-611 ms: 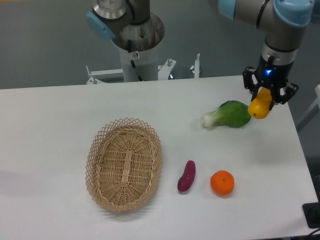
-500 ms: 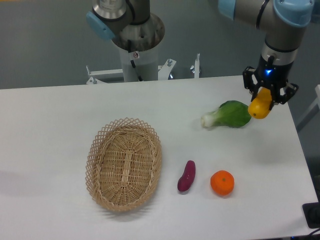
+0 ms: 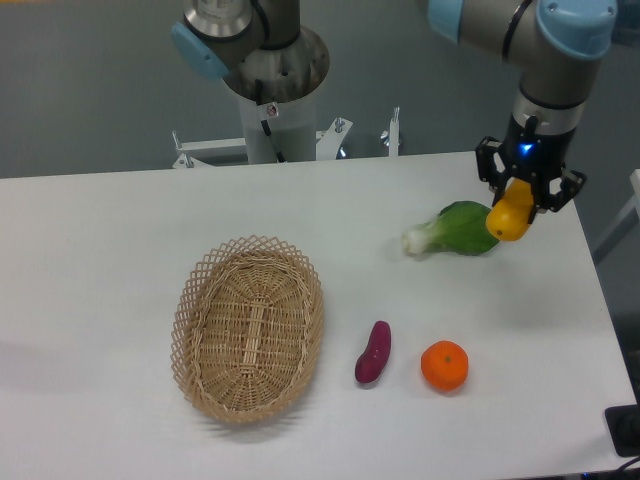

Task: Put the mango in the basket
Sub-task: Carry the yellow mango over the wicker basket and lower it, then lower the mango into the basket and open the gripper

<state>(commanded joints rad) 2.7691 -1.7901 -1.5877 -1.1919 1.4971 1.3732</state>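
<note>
The black two-finger gripper [image 3: 521, 195] has its fingers clamped on the smooth yellow-orange mango [image 3: 508, 218], carried near the table's far right corner. It has shifted slightly leftward, starting toward the oval woven wicker basket [image 3: 248, 328] near the front-left, well apart.

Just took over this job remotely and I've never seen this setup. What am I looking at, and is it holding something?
One fixed camera looks down at a white table from the front. The grey-and-blue jointed machine at the upper right is a robot arm; its black two-finger hand is shut on the mango, carried well above the table beside a leafy green vegetable. Lying on the table are a woven basket, empty, a small purple sweet potato and an orange. The grey column at the back is the arm's base.
</note>
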